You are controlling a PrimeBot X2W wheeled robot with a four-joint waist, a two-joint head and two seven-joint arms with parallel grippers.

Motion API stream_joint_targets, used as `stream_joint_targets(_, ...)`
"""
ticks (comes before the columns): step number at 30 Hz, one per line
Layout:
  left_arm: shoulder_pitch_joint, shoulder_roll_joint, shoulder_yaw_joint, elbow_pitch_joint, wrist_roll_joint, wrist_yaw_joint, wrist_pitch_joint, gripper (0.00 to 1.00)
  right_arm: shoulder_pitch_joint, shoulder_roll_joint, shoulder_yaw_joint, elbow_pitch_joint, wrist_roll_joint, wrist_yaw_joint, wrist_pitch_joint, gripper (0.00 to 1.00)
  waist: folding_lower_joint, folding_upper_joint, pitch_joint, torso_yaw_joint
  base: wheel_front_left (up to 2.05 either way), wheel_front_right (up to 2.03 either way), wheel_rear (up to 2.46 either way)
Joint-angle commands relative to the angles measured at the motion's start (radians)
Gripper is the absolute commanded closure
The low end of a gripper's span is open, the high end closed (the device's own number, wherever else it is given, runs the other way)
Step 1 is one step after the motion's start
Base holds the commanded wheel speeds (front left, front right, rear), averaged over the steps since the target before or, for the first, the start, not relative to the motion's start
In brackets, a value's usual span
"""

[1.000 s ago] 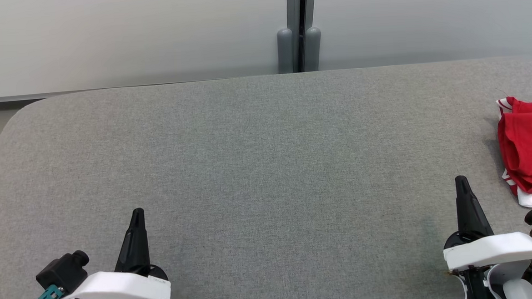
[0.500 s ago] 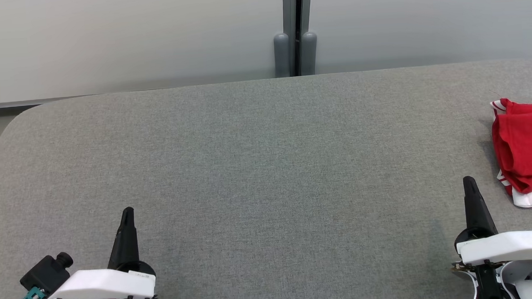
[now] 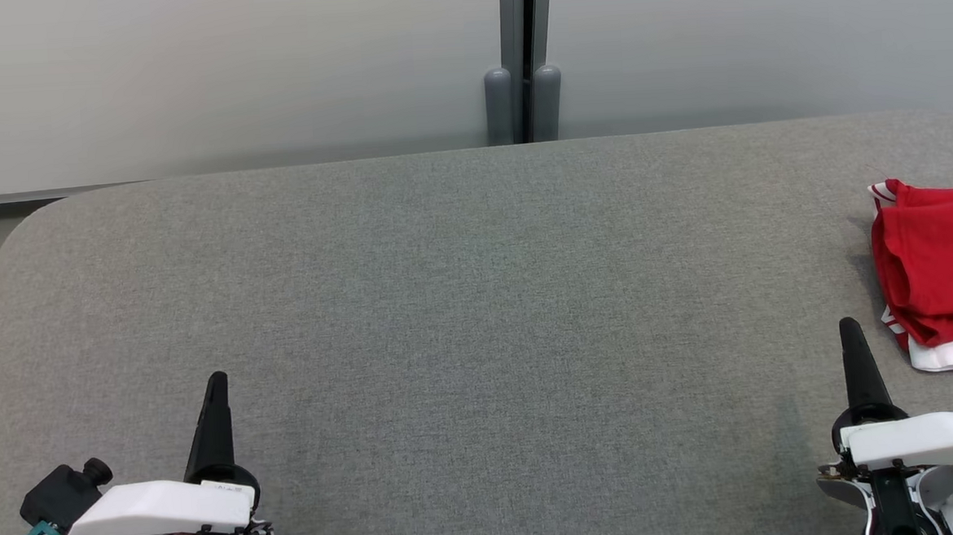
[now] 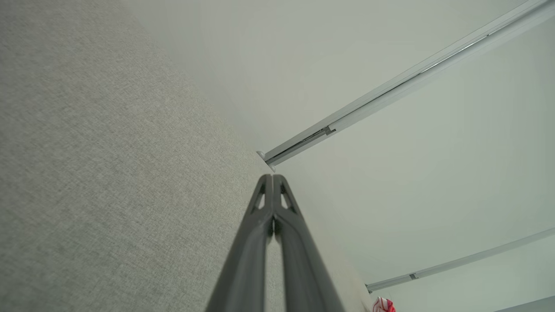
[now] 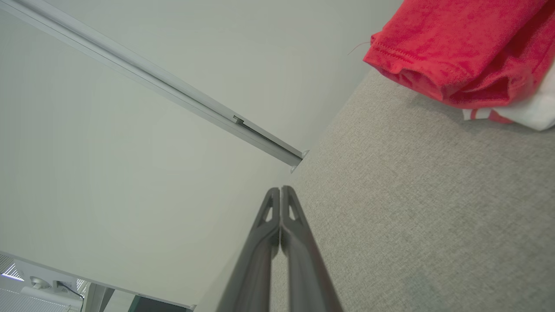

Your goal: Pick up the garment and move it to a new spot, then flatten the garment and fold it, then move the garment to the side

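The garment (image 3: pixel 937 272) is red with white trim and lies folded at the right edge of the grey table (image 3: pixel 477 284); part of it runs out of the head view. The right wrist view shows the garment (image 5: pixel 464 47) at the upper right, and the left wrist view catches a sliver of the garment (image 4: pixel 383 305) at the bottom. My left gripper (image 3: pixel 216 380) is shut and empty at the lower left, far from the cloth. My right gripper (image 3: pixel 849 327) is shut and empty, just left of the garment's near corner and apart from it.
A pale wall with a grey vertical post (image 3: pixel 523 94) stands behind the table's far edge. The table's rounded left corner (image 3: pixel 26 226) shows at the left. A wide stretch of bare grey fabric lies between the two grippers.
Both grippers have spread a little further apart. The view itself has shifted slightly. The garment stays where it was.
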Motion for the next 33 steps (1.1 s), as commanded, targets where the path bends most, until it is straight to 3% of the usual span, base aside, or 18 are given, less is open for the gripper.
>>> stream_joint_targets(1, -0.026, 0.006, 0.009, -0.008, -0.020, -0.006, 0.004, 1.00, 0.000, -0.008, -0.005, -0.015, 0.022, 0.000, 0.007, 1.00, 0.0000, 0.0000, -0.001, -0.001, 0.00, 0.00, 0.00)
stream_joint_targets(33, -0.035, 0.006, 0.068, 0.003, -0.303, -0.033, 0.088, 1.00, 0.009, -0.004, -0.050, -0.025, 0.319, 0.000, 0.090, 1.00, 0.0000, 0.0000, -0.029, -0.021, 0.00, 0.00, 0.00)
